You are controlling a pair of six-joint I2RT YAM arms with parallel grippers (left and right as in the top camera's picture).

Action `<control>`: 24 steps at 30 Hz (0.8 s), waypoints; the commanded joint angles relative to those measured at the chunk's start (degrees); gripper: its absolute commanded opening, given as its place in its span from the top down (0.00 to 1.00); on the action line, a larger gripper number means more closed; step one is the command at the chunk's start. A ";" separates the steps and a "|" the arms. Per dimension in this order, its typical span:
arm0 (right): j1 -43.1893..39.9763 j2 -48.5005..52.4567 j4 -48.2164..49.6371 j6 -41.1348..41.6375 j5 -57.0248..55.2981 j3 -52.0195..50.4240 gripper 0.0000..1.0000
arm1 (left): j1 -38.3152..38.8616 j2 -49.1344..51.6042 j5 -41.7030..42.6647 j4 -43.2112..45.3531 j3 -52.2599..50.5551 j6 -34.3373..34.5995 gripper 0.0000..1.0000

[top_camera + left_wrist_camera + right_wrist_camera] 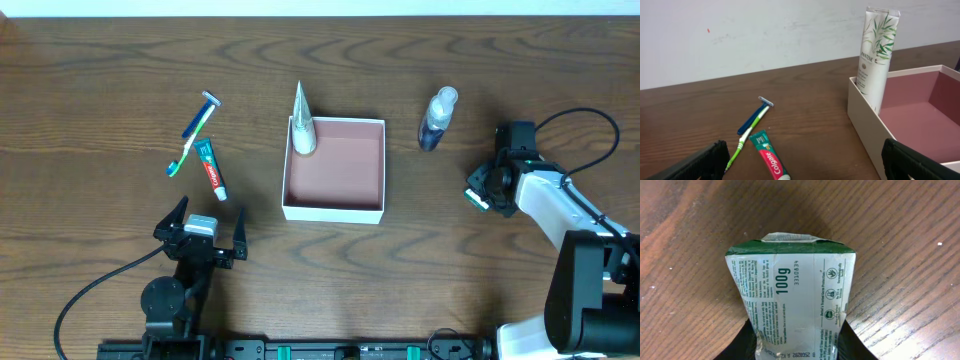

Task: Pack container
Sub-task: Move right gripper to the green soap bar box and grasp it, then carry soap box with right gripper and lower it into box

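Observation:
The container (334,208) is a square white-walled box with a pinkish inside at the table's middle; it also shows in the left wrist view (867,120). A white Pantene tube (303,124) stands in its far left corner, seen too in the left wrist view (875,52). My left gripper (200,240) is open and empty, near the table's front left, with a Colgate toothpaste tube (769,161) ahead of it. My right gripper (482,190) is shut on a green and white soap packet (792,300), at the right, above the table.
A green toothbrush (188,146) and a blue razor (203,112) lie left of the container, next to the toothpaste (211,167). A clear bottle with dark liquid (436,120) lies right of the container.

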State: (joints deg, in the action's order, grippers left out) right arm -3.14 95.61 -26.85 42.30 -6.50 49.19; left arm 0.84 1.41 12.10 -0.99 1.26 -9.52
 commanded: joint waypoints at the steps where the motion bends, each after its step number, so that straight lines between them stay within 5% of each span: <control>1: -0.22 1.05 -0.44 -3.61 -0.13 -0.55 0.80 | -0.24 0.04 1.60 -1.77 -1.03 -0.94 0.02; 24: -0.24 1.03 -0.85 -7.78 9.42 -0.13 0.81 | -0.24 0.04 1.60 -1.77 -1.03 -0.94 0.02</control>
State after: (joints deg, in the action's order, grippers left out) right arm -3.16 95.59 -27.09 37.47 -0.49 49.52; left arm 0.84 1.41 12.10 -1.02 1.26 -9.52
